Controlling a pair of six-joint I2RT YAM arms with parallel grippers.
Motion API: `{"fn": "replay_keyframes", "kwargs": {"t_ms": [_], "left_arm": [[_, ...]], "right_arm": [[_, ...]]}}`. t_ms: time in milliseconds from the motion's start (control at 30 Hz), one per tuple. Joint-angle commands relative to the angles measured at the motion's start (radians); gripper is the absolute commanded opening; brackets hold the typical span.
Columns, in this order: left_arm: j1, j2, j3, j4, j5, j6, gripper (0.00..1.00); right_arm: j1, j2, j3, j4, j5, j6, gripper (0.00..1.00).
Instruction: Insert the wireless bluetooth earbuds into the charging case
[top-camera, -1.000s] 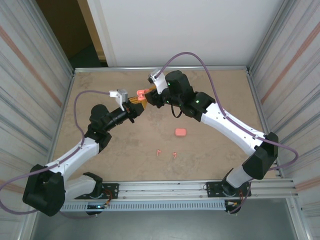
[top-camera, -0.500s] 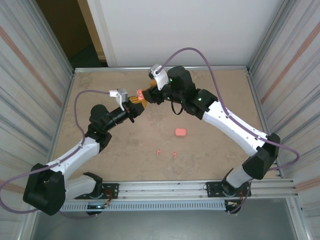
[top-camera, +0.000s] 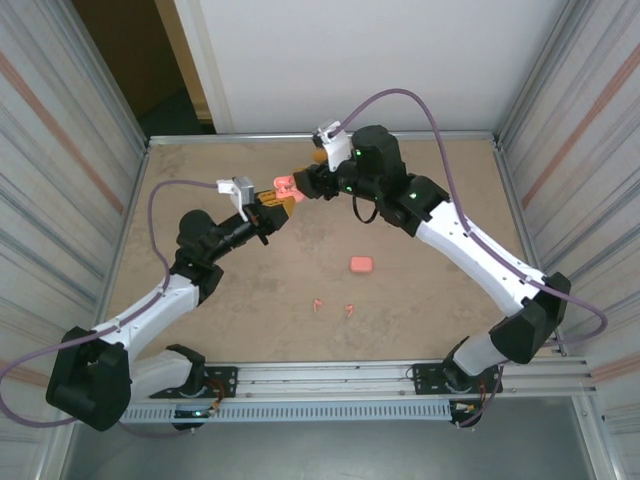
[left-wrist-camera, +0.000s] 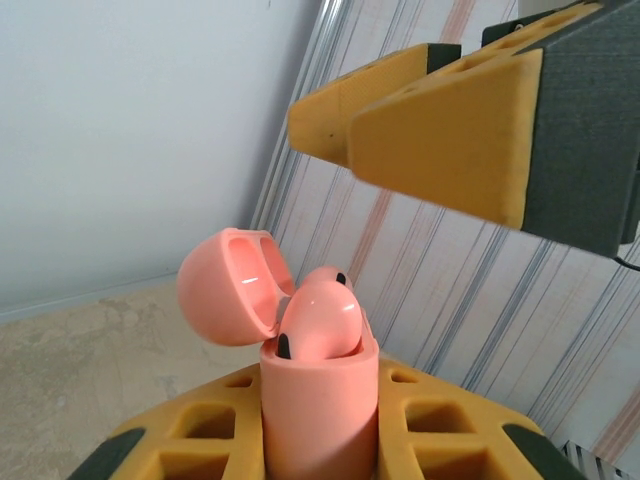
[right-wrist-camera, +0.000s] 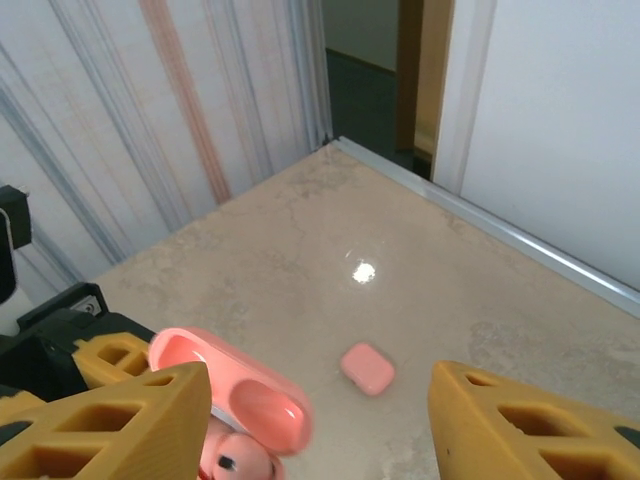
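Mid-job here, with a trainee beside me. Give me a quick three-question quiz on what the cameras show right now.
1. True or false: the left gripper holds the charging case, lid open, with seated earbuds inside.
2. How many loose earbuds lie on the table? A) one B) two C) five
3. Fill in: the right gripper is ____, holding nothing.
Key: 1 true; 2 B; 3 open.
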Motion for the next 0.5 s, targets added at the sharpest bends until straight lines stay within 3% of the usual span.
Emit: {"fn": "replay_keyframes", "kwargs": {"t_ms": [0,467], "left_arm": [[-0.009,-0.028,0.01,0.051,0.012,0.031,0.0],[-0.009,-0.064,0.015,0.026,0.003,0.067,0.0]], "right_arm": [[-0.04,-0.073,-0.052,0.063,-0.042,0.066,0.62],[-0.174,-0.227,-0.258,0.144,-0.077,0.178,0.79]]}}
